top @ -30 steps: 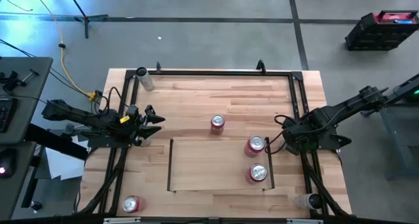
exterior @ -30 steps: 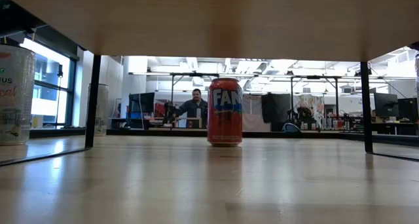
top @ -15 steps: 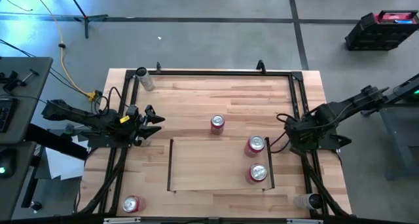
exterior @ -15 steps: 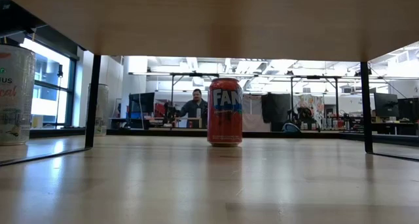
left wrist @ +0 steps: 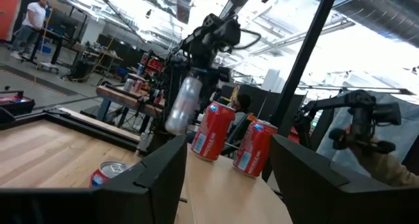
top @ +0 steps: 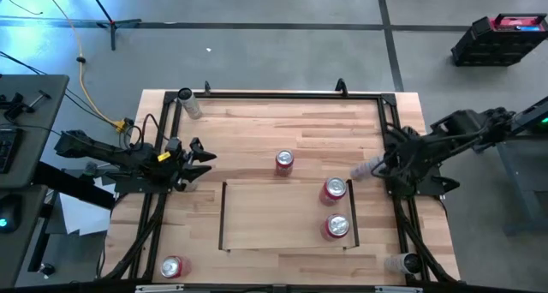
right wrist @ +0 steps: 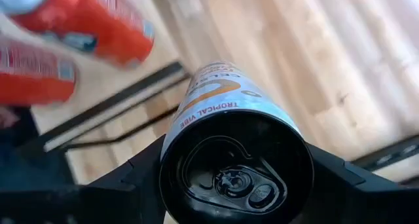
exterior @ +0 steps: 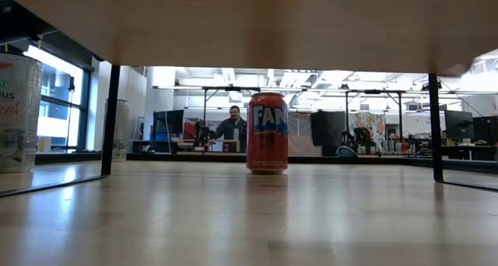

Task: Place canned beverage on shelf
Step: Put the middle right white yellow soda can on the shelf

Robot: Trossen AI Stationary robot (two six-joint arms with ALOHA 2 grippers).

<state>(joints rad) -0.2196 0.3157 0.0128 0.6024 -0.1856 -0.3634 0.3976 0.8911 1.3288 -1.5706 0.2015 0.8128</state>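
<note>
Shelf (top: 274,214): pale panel on the table (top: 257,130), near the front middle, dark rails on its short sides.
Red cans on shelf: two upright at its right end, one at the far corner (top: 334,189), one nearer the front (top: 337,227). Both also show in the left wrist view (left wrist: 211,131) (left wrist: 255,147).
Third red can (top: 283,161): upright on the table just behind the shelf's far edge, not on it. Low view shows it standing alone in mid-table (exterior: 267,133).
Fourth red can (top: 172,266): upright at the front left of the table, well apart from the shelf.
Right gripper (top: 377,166): over the table's right side, just beside the shelf's far right corner, fingers clamped on a pale slim can (top: 366,170).
Slim can: off the table, tilted, held by the body; right wrist view looks down on its dark top and pull tab (right wrist: 236,165), with "tropical vibe" on its side. Left wrist view shows it in the air to the left of the two red cans (left wrist: 181,105).
Left gripper (top: 205,162): at the table's left edge, above a pale can standing on the table, fingers parted and holding nothing (left wrist: 226,178).
Other pale cans: one at the far left corner (top: 190,105), one at the front right (top: 401,263), both off the shelf.
Background: a person (exterior: 231,127) in the room beyond.
</note>
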